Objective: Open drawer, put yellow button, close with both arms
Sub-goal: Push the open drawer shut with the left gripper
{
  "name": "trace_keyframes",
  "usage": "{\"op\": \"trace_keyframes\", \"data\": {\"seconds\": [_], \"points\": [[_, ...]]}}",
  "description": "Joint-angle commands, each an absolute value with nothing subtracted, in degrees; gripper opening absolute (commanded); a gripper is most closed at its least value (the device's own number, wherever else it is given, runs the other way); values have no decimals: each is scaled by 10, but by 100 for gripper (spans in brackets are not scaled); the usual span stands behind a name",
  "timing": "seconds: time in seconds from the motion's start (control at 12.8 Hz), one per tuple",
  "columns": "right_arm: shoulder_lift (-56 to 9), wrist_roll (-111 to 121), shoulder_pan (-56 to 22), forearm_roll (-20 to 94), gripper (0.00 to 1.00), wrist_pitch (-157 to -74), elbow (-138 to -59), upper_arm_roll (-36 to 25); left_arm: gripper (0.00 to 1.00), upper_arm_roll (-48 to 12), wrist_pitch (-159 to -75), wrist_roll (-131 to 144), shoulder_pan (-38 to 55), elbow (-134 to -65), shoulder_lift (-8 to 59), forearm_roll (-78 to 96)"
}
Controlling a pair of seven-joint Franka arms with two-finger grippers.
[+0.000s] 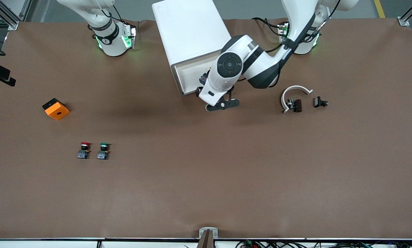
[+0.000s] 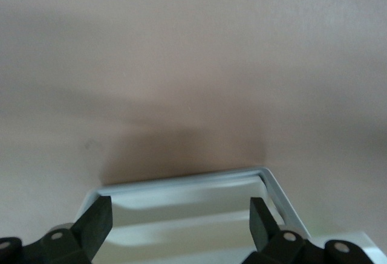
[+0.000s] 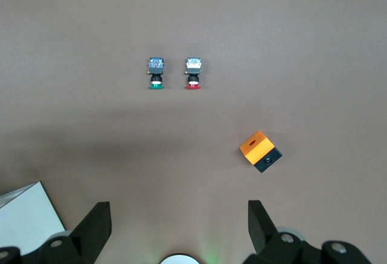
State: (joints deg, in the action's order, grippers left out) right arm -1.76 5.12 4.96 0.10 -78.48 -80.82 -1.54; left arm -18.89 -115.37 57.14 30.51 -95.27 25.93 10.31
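The white cabinet (image 1: pixel 190 31) stands between the arms' bases, and its uppermost drawer (image 1: pixel 178 77) is pulled out toward the front camera, showing a white tray. The left arm reaches over the drawer's open end. In the left wrist view my left gripper (image 2: pixel 181 215) is open just above the tray's rim (image 2: pixel 181 179), with nothing between its fingers (image 2: pixel 97 222). The yellow button is hidden. My right gripper (image 3: pixel 179 222) is open and empty, high over the table by its side edge, where that arm waits.
A red-capped button (image 1: pixel 84 150) and a green-capped button (image 1: pixel 103 151) stand side by side toward the right arm's end. An orange box (image 1: pixel 56 109) lies farther from the front camera. A white curved piece (image 1: pixel 295 91) and small black parts (image 1: pixel 320 102) lie beside the left arm.
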Motion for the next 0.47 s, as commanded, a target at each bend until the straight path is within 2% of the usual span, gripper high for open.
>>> {"op": "trace_keyframes", "data": {"seconds": [0.0, 0.39], "points": [[21, 58, 36, 10, 100, -804, -853, -15, 100, -190, -1142, 596, 319, -947, 258, 140], [81, 58, -13, 10, 100, -855, -941, -62, 100, -208, -1093, 619, 334, -947, 255, 159]]}}
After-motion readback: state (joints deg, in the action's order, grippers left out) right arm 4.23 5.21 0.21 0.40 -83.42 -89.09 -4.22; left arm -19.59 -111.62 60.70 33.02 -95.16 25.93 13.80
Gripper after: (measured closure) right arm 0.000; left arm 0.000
